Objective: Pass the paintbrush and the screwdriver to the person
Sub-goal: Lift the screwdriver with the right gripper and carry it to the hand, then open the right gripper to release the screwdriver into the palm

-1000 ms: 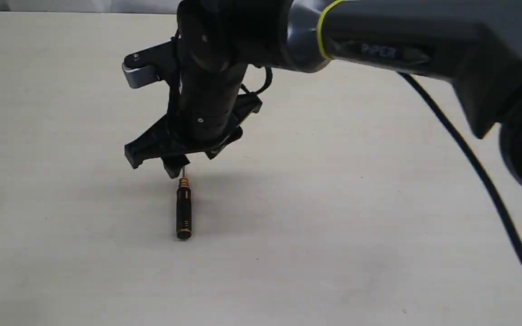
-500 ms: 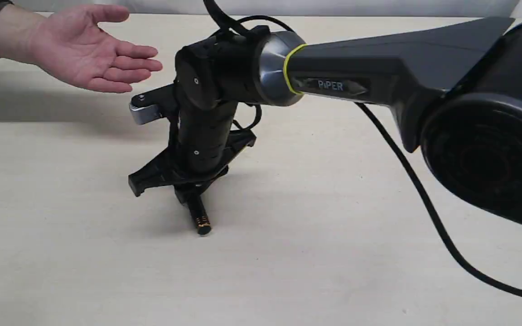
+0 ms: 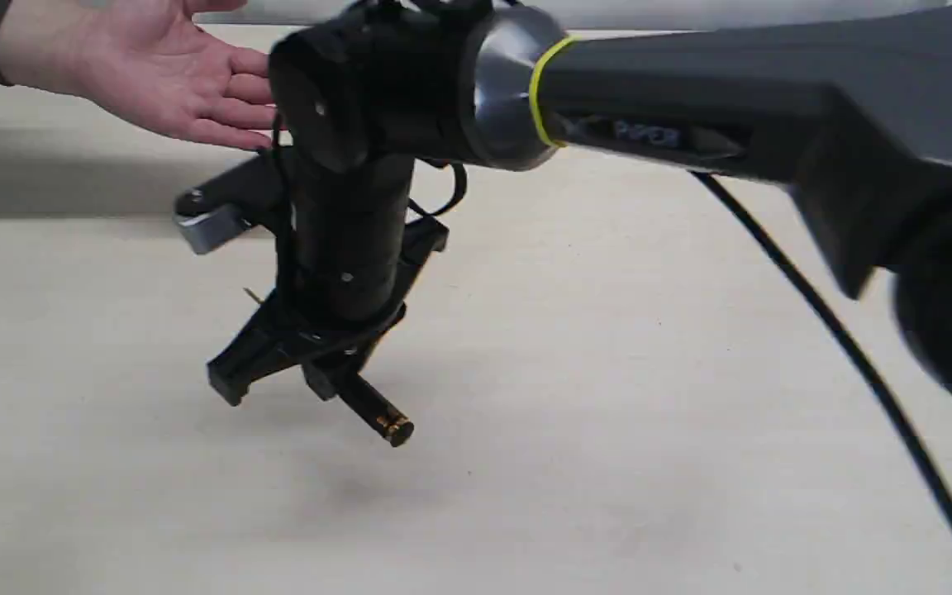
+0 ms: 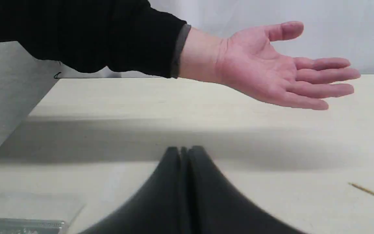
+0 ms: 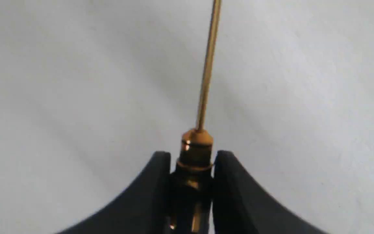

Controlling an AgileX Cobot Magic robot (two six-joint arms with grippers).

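Note:
My right gripper (image 3: pixel 331 376) is shut on the screwdriver (image 3: pixel 377 411) and holds it tilted above the table. Its black handle with a gold end collar sticks out below the fingers. In the right wrist view the fingers (image 5: pixel 156 182) clamp the handle just behind the front gold collar (image 5: pixel 196 144), and the thin shaft (image 5: pixel 208 65) points away. The person's open hand (image 3: pixel 154 74), palm up, hovers at the far left, just beyond the arm's wrist. My left gripper (image 4: pixel 183 152) is shut and empty, high over the table with the hand (image 4: pixel 271 68) ahead of it. The paintbrush is out of view.
The right arm marked PiPER (image 3: pixel 732 99) spans the scene from the right, trailing a black cable (image 3: pixel 840 339). A clear plastic packet (image 4: pixel 28 211) lies near the left gripper. The pale tabletop (image 3: pixel 608 454) surrounds the gripper's shadow.
The right gripper has shut on the screwdriver, lifted it off the table and shifted toward the exterior camera. The person's hand came in at the far left.

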